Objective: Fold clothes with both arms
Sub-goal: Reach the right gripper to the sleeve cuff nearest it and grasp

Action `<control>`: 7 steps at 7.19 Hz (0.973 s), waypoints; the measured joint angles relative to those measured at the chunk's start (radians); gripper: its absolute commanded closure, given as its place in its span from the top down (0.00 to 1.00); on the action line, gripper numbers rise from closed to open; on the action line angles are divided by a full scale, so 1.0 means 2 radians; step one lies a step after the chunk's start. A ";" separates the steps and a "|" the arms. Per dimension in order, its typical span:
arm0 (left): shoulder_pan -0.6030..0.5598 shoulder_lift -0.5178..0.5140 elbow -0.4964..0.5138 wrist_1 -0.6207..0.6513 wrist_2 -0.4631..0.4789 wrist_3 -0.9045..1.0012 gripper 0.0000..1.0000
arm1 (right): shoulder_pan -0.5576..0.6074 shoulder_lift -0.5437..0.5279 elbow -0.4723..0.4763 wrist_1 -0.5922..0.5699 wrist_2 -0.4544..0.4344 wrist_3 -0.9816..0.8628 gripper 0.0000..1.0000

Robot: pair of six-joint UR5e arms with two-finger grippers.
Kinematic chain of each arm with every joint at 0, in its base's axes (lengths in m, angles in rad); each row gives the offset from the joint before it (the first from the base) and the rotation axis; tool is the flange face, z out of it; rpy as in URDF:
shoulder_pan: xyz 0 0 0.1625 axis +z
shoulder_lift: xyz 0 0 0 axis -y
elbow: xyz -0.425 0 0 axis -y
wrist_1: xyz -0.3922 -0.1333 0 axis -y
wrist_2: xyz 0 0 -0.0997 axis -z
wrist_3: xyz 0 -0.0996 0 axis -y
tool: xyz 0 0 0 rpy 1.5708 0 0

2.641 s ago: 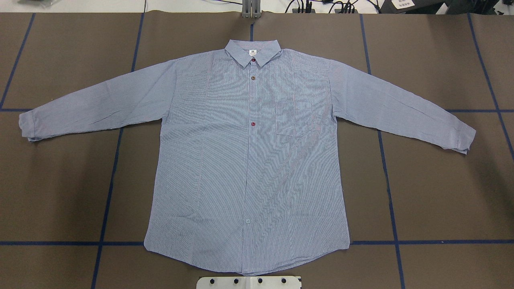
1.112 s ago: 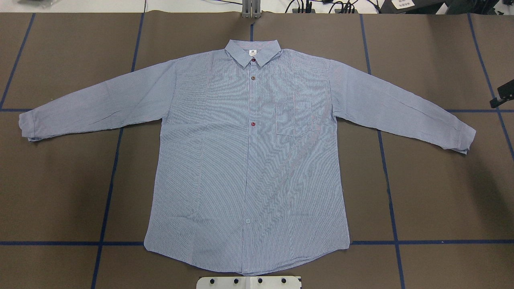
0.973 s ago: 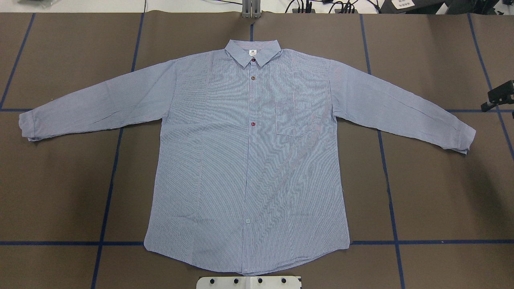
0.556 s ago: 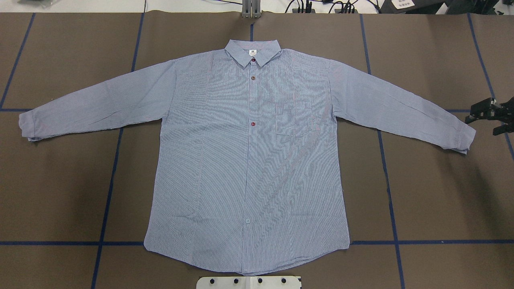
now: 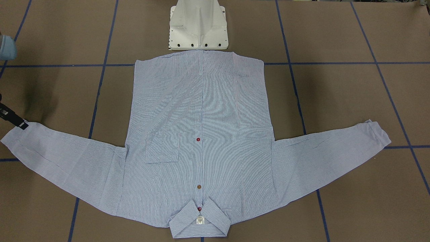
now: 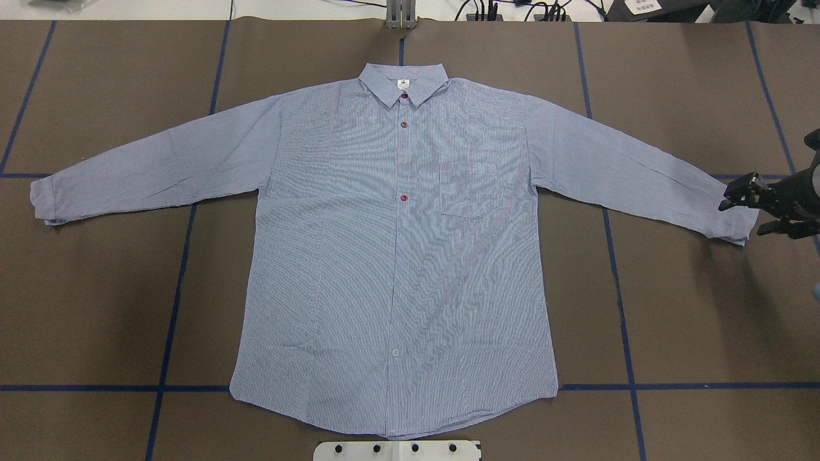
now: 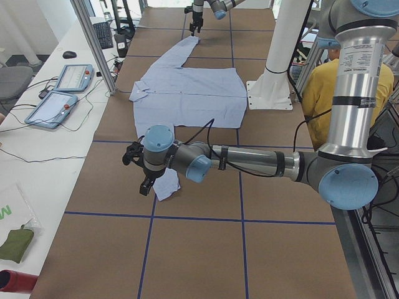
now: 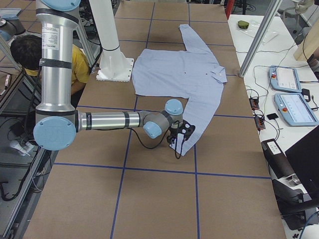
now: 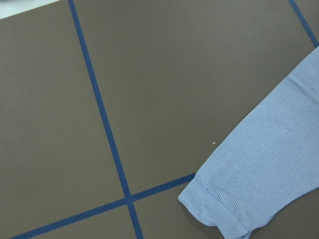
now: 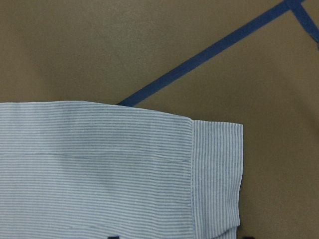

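We are holding our right gripper (image 6: 743,214) over the right cuff (image 10: 217,174) of the shirt (image 6: 397,256), at the right edge of the counter (image 6: 692,307). The gripper is spread wide and grasping nothing, with its two fingers (image 6: 743,189) standing well apart on either side of the cuff's end. In its wrist view the cuff is lying flat across the lower half. Two dark tips are just showing at the bottom edge, one over the sleeve and one by the cuff's outer edge. We cannot tell whether they are touching the cloth.

Our left gripper (image 7: 138,168) is hanging just beyond the left cuff (image 9: 219,214), over bare counter. It is showing only in the side view, and it is spread wide. Its wrist view is taking in that cuff at the lower right and crossing blue tape lines (image 9: 99,114).

The shirt is lying flat and front up in the middle of the counter, with both sleeves stretching out to left and right. Its collar (image 6: 403,80) is pointing to the far side. Its hem is lying near, just in front of the white base (image 5: 198,27). A pocket (image 6: 471,192) is showing on the right chest, and dark red buttons (image 6: 404,198) are running down the front. A person in a yellow top (image 8: 77,69) is showing behind the base, off the counter.
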 measured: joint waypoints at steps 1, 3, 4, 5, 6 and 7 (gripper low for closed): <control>0.000 0.000 0.000 0.000 0.000 0.000 1.00 | -0.004 -0.004 -0.003 0.007 -0.004 0.013 0.83; 0.000 0.000 -0.001 0.000 0.000 0.000 1.00 | -0.011 -0.007 -0.023 0.026 -0.006 0.018 0.81; 0.000 0.001 -0.001 0.000 0.000 0.000 1.00 | -0.012 -0.007 -0.036 0.044 -0.006 0.020 0.77; -0.001 0.001 -0.001 0.000 0.000 0.000 1.00 | -0.012 -0.005 -0.045 0.059 -0.006 0.023 0.74; -0.001 0.001 -0.001 0.000 0.000 0.000 1.00 | -0.013 -0.004 -0.050 0.065 -0.005 0.024 0.52; -0.001 0.001 -0.001 0.000 0.000 0.000 1.00 | -0.013 -0.004 -0.052 0.067 -0.005 0.026 0.18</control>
